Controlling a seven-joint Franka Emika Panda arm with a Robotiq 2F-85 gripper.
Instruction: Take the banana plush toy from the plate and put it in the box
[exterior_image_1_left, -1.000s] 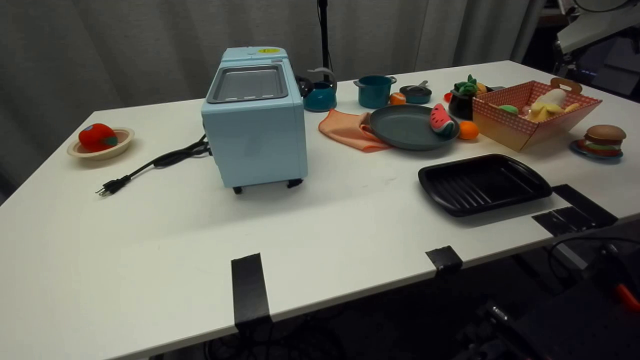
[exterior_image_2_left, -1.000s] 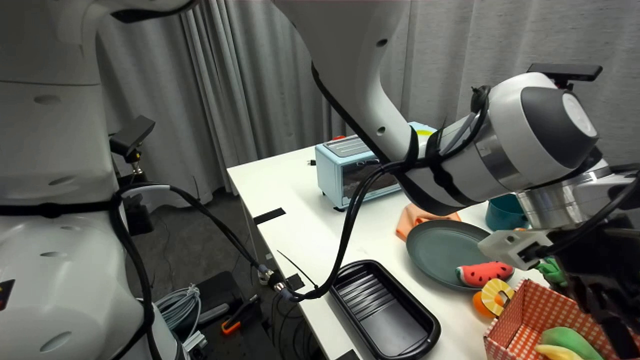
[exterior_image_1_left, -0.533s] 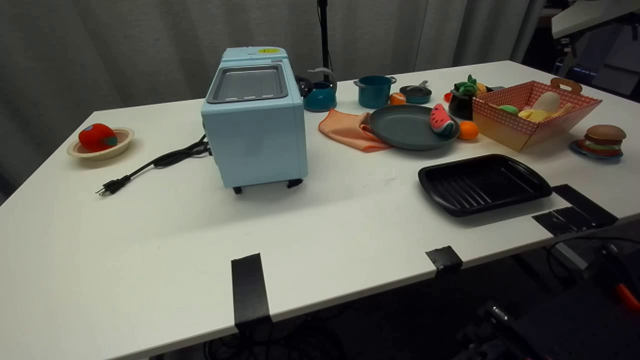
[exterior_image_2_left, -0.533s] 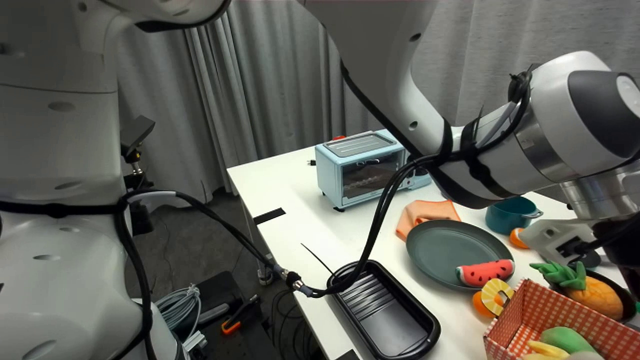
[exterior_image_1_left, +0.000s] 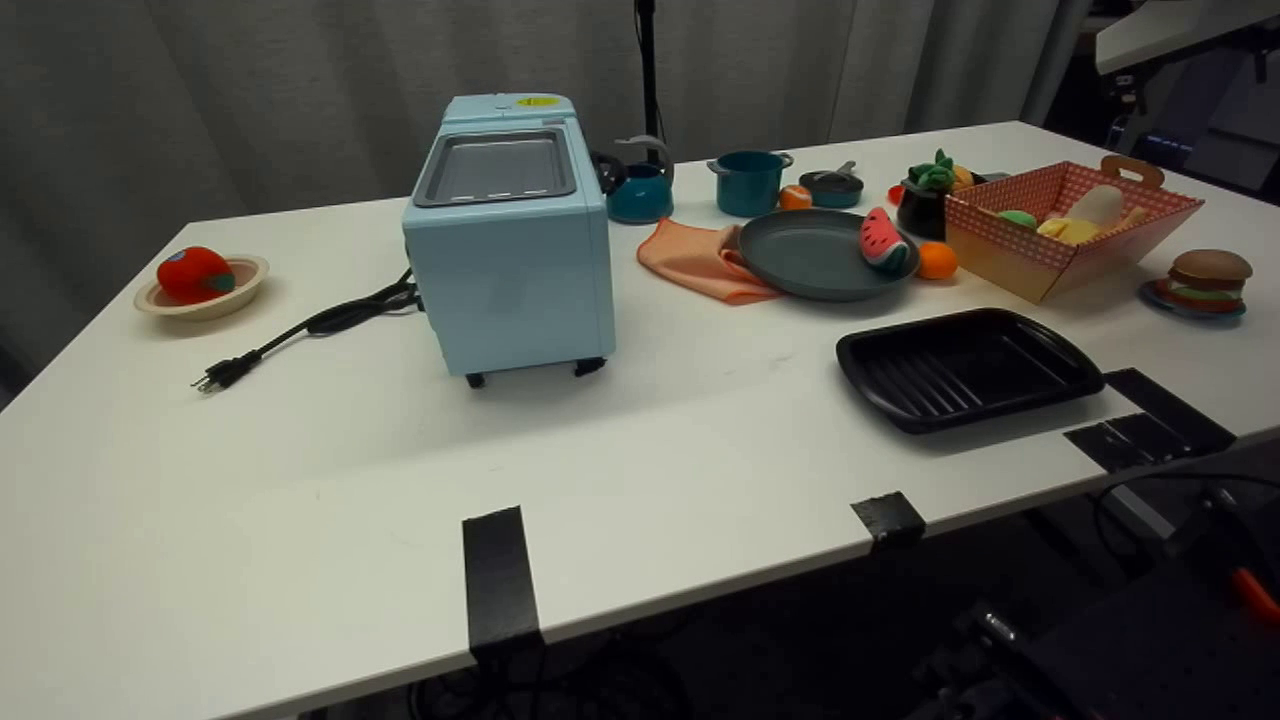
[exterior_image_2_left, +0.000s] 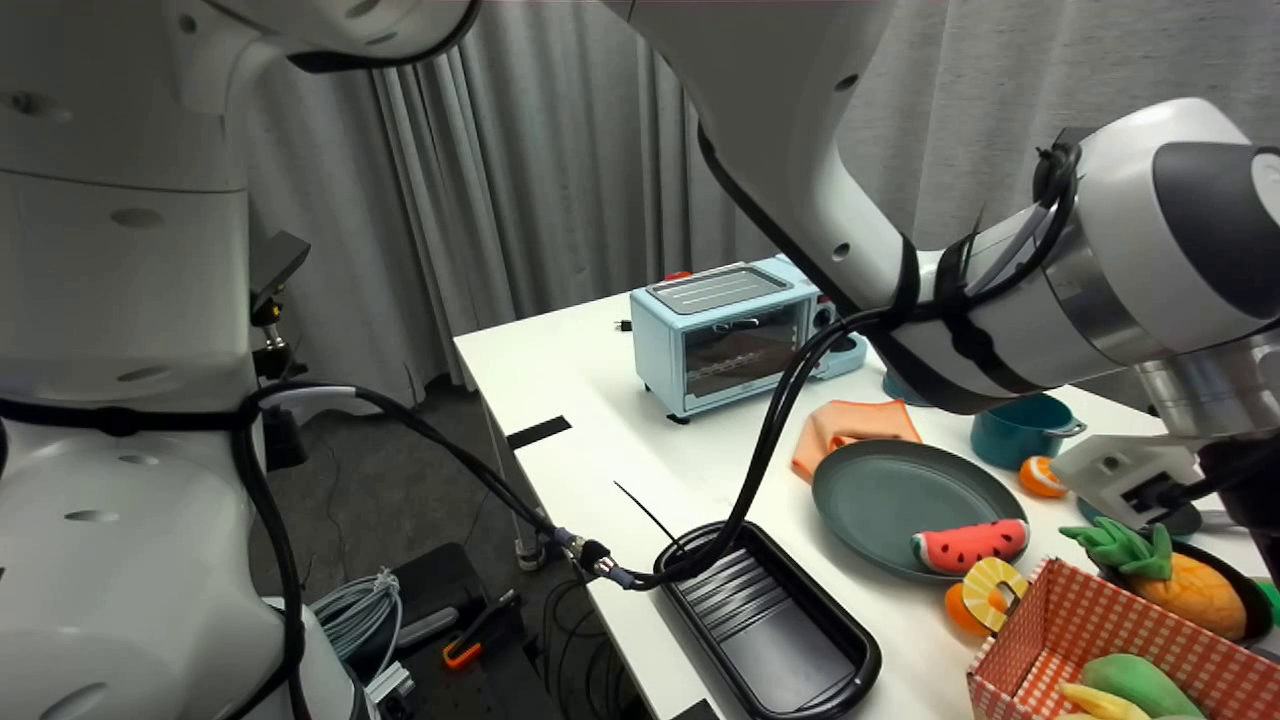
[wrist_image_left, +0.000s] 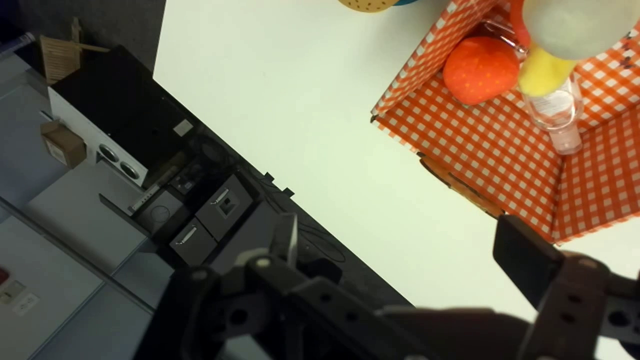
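- The gripper (wrist_image_left: 404, 246) is spread wide, nothing held.
- The box (wrist_image_left: 480, 132) is partly filled by a red toy (wrist_image_left: 481, 71) and bottle (wrist_image_left: 552, 106).
- The plate (exterior_image_2_left: 885, 490) is partly covered by watermelon (exterior_image_2_left: 970, 547).

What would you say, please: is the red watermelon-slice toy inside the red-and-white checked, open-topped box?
No, the watermelon toy rests on the round grey-green plate, outside the box.

Box (wrist_image_left: 465, 136) partly outside wrist view
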